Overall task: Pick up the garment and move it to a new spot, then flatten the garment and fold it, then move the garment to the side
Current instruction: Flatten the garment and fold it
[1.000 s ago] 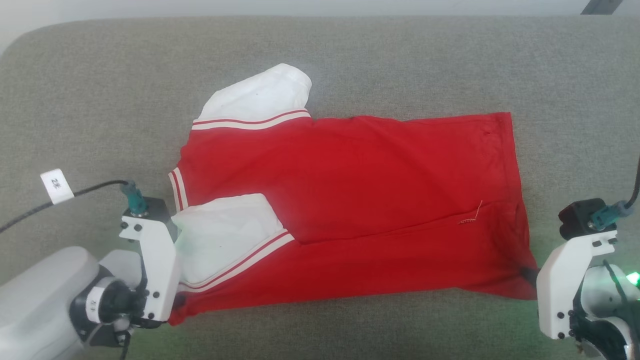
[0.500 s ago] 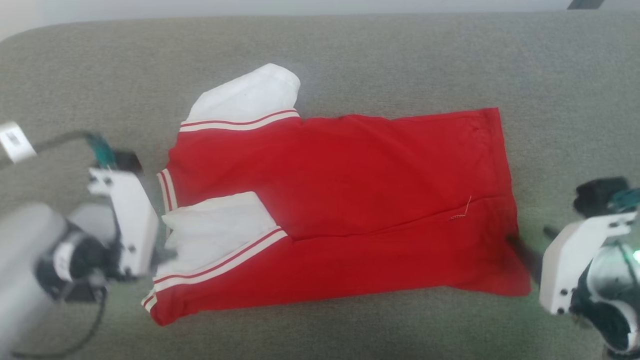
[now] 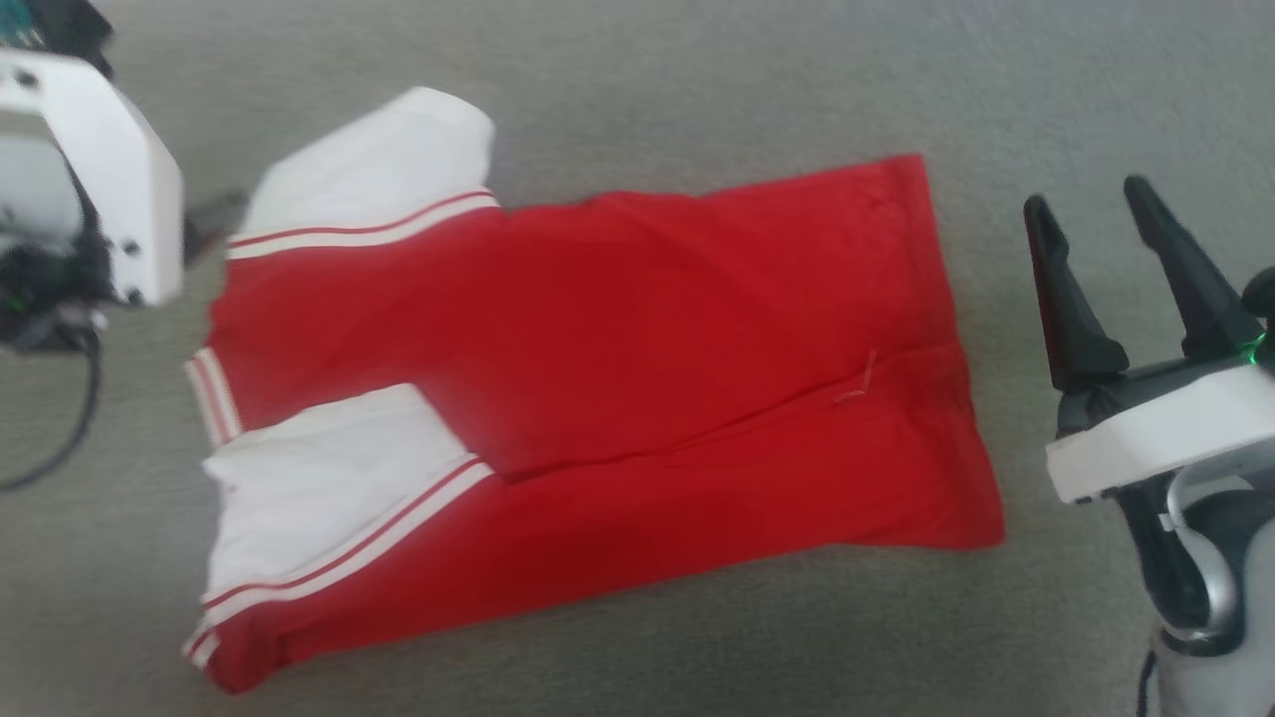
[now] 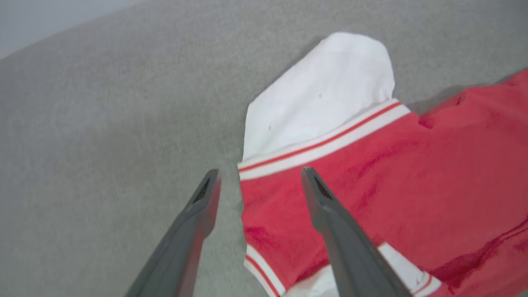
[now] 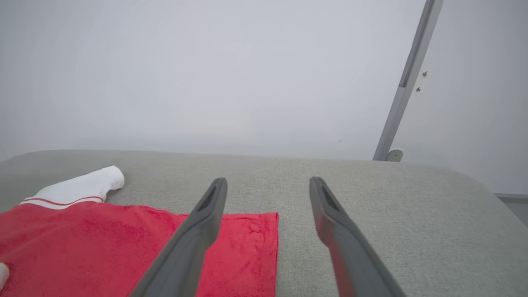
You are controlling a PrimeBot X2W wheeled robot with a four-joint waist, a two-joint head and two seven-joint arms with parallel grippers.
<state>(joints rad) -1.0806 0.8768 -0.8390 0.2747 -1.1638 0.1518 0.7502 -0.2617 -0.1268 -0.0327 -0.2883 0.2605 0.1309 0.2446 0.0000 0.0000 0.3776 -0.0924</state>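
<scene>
1. The garment (image 3: 598,398) lies across the middle of the grey upholstered surface (image 3: 637,70), collar end toward the robot's left and hem toward its right. Its near long side is folded over the body, so the near white sleeve (image 3: 329,478) rests on top of the red. The far white sleeve (image 3: 379,164) sticks out flat onto the grey fabric.
2. It looks like thin, limp jersey cloth: light, soft, not fragile, and likely to sag or slide open if lifted by one point. The doubled near edge has two layers, so a pinch there should go through both.
3. Good holds seem to be the firmer sewn parts: the striped seam (image 4: 321,142) at the far shoulder and the far hem corner (image 3: 911,169), one for each arm, so that the cloth stays taut between them.
4. The left gripper (image 4: 260,173) has its jaws spread and holds nothing. It straddles the collar-end edge just below that stripe, one finger over red cloth and one over grey. It hovers above the cloth without touching it.
5. The right gripper (image 3: 1086,196) is also spread wide and empty, beside the hem end and apart from the cloth.
</scene>
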